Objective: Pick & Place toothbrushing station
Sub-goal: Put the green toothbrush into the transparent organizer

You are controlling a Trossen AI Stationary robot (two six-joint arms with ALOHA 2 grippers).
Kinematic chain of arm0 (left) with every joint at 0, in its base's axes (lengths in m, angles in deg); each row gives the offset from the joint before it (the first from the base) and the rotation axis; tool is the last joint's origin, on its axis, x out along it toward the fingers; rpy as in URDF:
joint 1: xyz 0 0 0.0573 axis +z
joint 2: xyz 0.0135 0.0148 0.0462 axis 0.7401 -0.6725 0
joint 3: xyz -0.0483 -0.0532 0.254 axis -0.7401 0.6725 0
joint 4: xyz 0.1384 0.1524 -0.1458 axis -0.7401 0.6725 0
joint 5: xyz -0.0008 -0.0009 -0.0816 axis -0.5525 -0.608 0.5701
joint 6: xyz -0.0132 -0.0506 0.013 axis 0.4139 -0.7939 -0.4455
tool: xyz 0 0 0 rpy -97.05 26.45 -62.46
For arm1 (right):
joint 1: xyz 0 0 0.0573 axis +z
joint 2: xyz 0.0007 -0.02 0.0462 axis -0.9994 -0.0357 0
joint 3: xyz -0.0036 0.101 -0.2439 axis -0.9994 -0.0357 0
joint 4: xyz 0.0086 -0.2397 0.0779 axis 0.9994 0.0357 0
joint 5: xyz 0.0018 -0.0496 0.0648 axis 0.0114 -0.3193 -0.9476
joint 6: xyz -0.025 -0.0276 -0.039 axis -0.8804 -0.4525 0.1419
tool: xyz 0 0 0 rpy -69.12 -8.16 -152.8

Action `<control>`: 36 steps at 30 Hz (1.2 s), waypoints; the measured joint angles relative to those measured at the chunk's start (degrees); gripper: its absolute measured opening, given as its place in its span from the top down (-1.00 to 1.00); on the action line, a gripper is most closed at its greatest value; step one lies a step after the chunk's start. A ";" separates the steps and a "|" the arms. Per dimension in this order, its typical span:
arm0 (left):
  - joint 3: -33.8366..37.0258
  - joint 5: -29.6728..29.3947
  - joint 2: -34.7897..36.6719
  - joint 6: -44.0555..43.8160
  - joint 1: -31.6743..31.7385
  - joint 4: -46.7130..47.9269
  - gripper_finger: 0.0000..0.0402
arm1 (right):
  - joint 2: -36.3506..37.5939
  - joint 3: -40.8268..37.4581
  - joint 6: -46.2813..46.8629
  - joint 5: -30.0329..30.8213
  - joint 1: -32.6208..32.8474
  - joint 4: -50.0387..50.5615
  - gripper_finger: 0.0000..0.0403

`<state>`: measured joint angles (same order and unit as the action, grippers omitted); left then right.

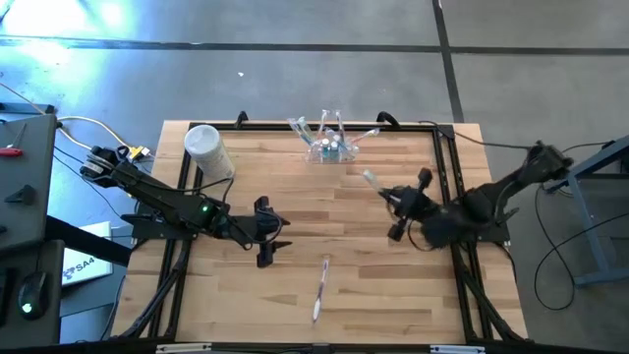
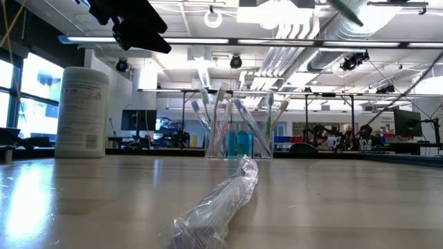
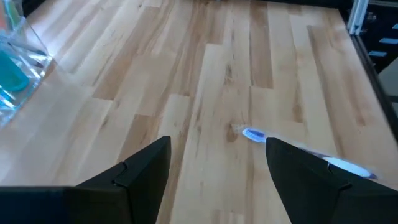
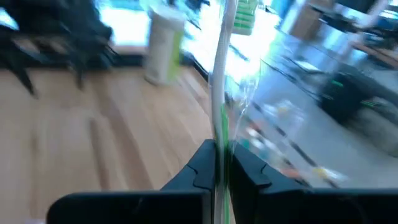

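Note:
The toothbrushing station (image 1: 331,149), a small clear holder with several toothbrushes standing in it, sits at the table's far middle; it also shows in the low view (image 2: 239,142) and in the left wrist view (image 3: 18,59). My right gripper (image 1: 389,197), raised right of centre, is shut on a green-and-white toothbrush (image 4: 222,68) in clear wrap. My left gripper (image 1: 280,233) hovers open left of centre, with nothing between its fingers (image 3: 217,140). Another wrapped toothbrush (image 1: 320,285) lies flat on the table nearer the front. My right gripper pinches the toothbrush's handle (image 4: 219,134) between its two fingers (image 4: 249,168). The brush sticks out past the fingertips, its bristle head (image 4: 244,15) at the far end. It is lifted clear of the table, pointing toward the station (image 1: 371,179).
A white cylindrical canister (image 1: 208,149) stands at the table's far left, beside the station. Black rails (image 1: 447,167) run along the table's sides. Bare wood lies between the two grippers and toward the front corners.

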<state>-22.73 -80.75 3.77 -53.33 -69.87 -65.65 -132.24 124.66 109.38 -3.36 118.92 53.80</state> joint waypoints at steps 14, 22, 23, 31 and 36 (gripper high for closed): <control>0.00 -4.26 0.00 7.39 0.02 -0.32 -0.29 | 12.46 -36.52 -30.84 -41.80 -31.32 -71.53 0.95; 0.00 -7.01 0.00 17.16 0.04 -5.93 -0.29 | 5.55 -38.06 -27.86 -60.83 -47.83 -82.64 0.95; 0.00 -7.36 0.03 18.61 0.07 -7.50 -0.29 | 4.22 -38.06 -27.59 -62.93 -49.37 -84.46 0.95; -8.42 -4.86 0.51 20.66 6.38 -3.44 -0.29 | -4.54 -38.02 -24.90 -75.02 -59.23 -97.17 0.95; -11.52 -0.81 0.48 20.56 12.06 1.30 -0.29 | -9.00 -37.01 -24.68 -78.34 -64.91 -100.32 0.95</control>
<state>-34.25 -81.55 4.25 -32.77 -57.81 -64.35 -141.24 87.65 84.70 -81.70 54.01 -46.52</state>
